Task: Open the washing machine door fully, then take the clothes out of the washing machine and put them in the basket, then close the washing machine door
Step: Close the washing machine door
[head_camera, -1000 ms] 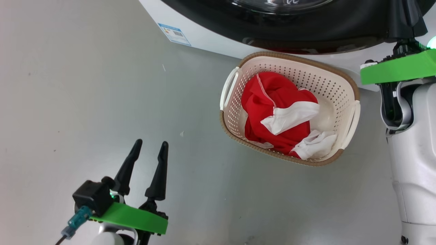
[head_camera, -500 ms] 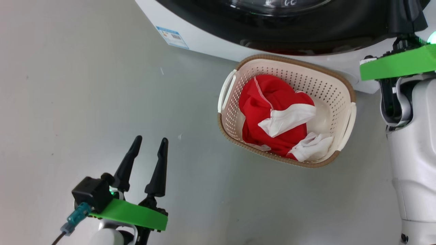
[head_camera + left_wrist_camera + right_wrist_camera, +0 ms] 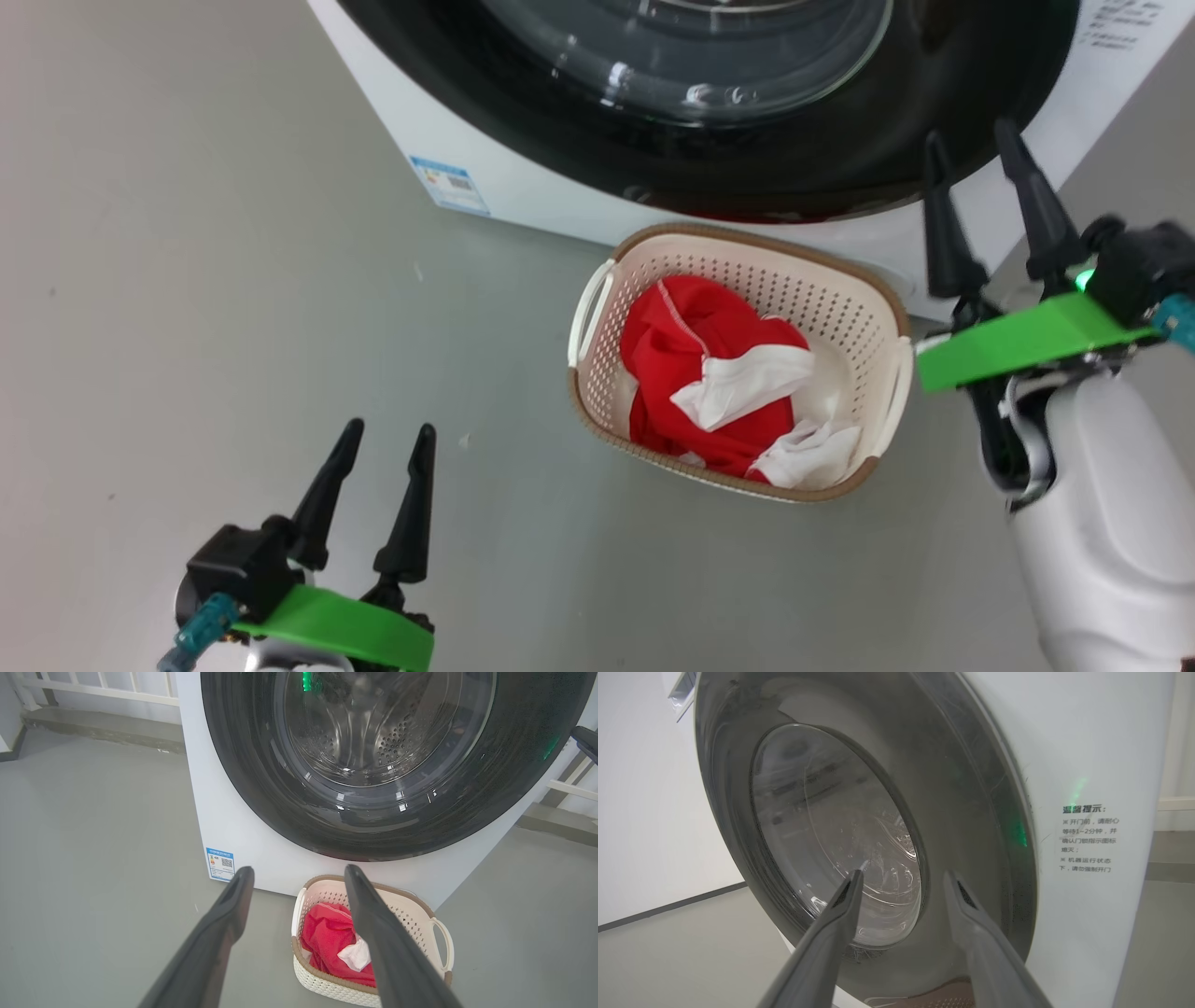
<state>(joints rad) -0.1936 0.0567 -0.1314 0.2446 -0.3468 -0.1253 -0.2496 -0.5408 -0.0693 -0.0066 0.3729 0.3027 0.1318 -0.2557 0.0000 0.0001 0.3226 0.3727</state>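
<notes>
**Washing machine door** [image 3: 392,826]: glossy black rim, glass bowl. It appears seated flush on the washing machine [image 3: 224,812].
**Clothes** [image 3: 672,345]: red and white, heaped in the basket [image 3: 747,241], which stands on the floor [image 3: 187,280] just before the machine.
**Right pincer** [image 3: 971,133]: fingers spread, empty, pointing at the door.
**Left pincer** [image 3: 389,427]: fingers spread, empty, above the floor, well apart from the basket.
**Handling note:** closing looks all but done. If the latch is in doubt, push squarely on the black rim, never the glass, and keep the arm clear of the basket.
</notes>
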